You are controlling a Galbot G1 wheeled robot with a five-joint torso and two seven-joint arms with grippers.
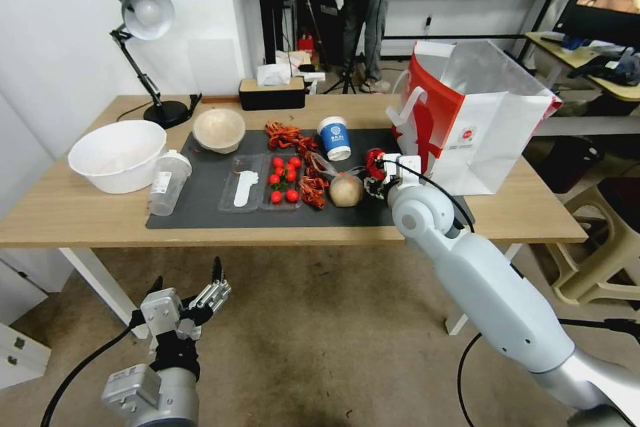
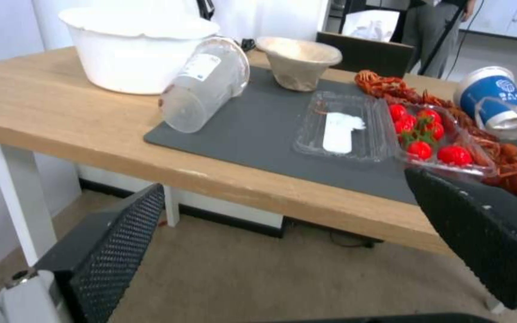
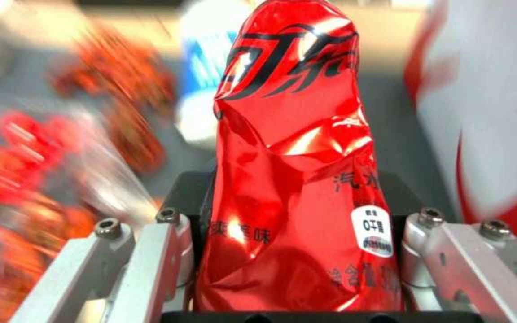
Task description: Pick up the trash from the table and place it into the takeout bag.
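The right end effector [image 1: 377, 177] is closed on the crushed red can [image 3: 297, 179], which stands lengthwise between its two metal jaws, long axis running straight out from the wrist. It sits low over the dark mat [image 1: 213, 200], toward the counter's [image 1: 80, 213] right end and nearer the front edge than the back.

The relation that matters: the takeout bag [image 1: 493, 133] stands just beside this end effector, further toward the right end, its mouth open upward and well above the can. So the can probably has to rise before it travels sideways over the rim. The right arm is plainly the nearer one.

Further out on the mat lie the bagged beige lump [image 1: 345, 190], just to the can's other side, the blue-and-white paper cup [image 1: 334, 137] toward the back edge, the lidded clear cup [image 1: 167, 183] on its side at the mat's left edge, and the beige bowl [image 1: 219, 129] at the back left corner.

The left end effector [image 1: 200, 297] is held out in front of the front edge, above counter height, fingers spread, holding nothing.
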